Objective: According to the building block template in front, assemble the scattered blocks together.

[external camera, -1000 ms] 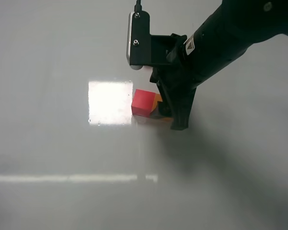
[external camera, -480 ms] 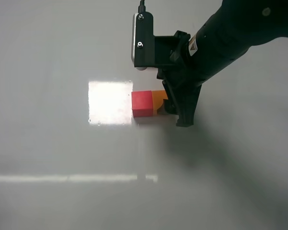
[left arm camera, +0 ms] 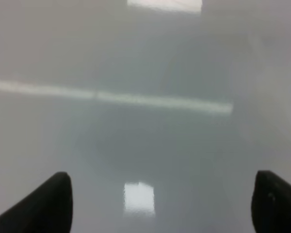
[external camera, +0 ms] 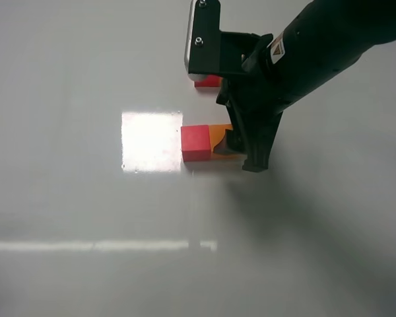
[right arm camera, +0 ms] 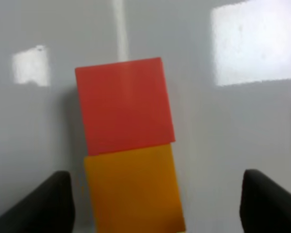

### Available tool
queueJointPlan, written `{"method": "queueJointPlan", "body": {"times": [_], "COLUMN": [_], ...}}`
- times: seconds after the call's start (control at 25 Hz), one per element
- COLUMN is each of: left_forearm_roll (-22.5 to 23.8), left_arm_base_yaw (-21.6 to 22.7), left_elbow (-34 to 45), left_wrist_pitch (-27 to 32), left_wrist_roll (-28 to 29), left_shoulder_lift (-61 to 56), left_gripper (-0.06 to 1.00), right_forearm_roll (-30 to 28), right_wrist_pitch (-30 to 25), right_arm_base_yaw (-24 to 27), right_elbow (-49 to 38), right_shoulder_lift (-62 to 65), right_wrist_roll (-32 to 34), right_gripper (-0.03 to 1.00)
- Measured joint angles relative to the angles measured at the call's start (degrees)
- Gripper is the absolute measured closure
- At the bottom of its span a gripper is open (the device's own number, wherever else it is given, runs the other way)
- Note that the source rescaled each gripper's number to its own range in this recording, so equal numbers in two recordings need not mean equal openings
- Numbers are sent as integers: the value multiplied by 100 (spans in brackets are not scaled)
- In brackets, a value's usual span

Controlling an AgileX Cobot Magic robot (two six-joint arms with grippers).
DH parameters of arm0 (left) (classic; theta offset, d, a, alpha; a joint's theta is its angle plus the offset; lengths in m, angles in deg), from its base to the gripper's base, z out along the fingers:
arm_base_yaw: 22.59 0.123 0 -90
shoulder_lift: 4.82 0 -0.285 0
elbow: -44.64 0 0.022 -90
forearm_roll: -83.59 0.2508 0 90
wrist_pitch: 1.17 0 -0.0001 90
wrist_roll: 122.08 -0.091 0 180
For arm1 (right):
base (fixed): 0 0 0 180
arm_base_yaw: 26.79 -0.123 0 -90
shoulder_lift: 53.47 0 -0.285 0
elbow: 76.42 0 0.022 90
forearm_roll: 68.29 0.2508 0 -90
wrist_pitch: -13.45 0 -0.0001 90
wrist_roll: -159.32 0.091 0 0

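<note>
The pale grey desk (external camera: 86,211) takes up nearly everything, glossy enough to throw back a bright square of light just left of the work.

Over it hangs the big black right arm (external camera: 317,46), coming in from the upper right with its wrist camera housing out front. Its right gripper (external camera: 241,148) stands low over the blocks, and the wrist view shows its two dark fingers (right arm camera: 39,204) spread wide, one to either side of the orange cube (right arm camera: 133,189), with clear gaps and nothing clamped. I'd say it has let go so the pair can sit on its own.

The scattered blocks lie together at the middle of the desk: the red cube (external camera: 196,142) on the left, the orange cube touching its right face, edges lined up in one bar. That matches a red-and-orange bar, so the joining looks done or very nearly so.

The building block template (external camera: 208,81) sits farther back, mostly hidden under the camera housing; only a red sliver shows.

The left gripper (left arm camera: 160,204) is elsewhere, over bare desk, its fingers set far apart and holding nothing, seemingly kept out of the way.
</note>
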Motion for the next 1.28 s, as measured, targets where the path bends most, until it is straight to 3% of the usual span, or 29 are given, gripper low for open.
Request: {"method": "queueJointPlan", "body": {"times": [0.2,0.36,0.52,0.68,0.84,1.0,1.12,1.28], "left_forearm_roll": [0,0,0,0,0,0,0,0], "left_arm_base_yaw": [0,0,0,0,0,0,0,0], "left_elbow": [0,0,0,0,0,0,0,0], "left_wrist_pitch": [0,0,0,0,0,0,0,0], "left_wrist_roll": [0,0,0,0,0,0,0,0], "left_shoulder_lift": [0,0,0,0,0,0,0,0], "left_gripper": [92,92,92,92,92,92,92,92], "right_forearm_roll": [-18,47,235,300,735,1353,1536,1536], "right_wrist_pitch": [-594,-722,-918,-1374,-1847,-1851,-1762,-1523], "right_arm_base_yaw": [17,347,1119,2306,3622,4789,5363,5528], "right_elbow": [0,0,0,0,-206,-881,-1680,-2746], "right_shoulder_lift": [206,743,1369,1675,1848,2291,2828,3845], "right_wrist_roll": [834,1649,2473,3405,3705,3819,3853,4087], "right_gripper": [31,31,31,31,31,31,31,31]}}
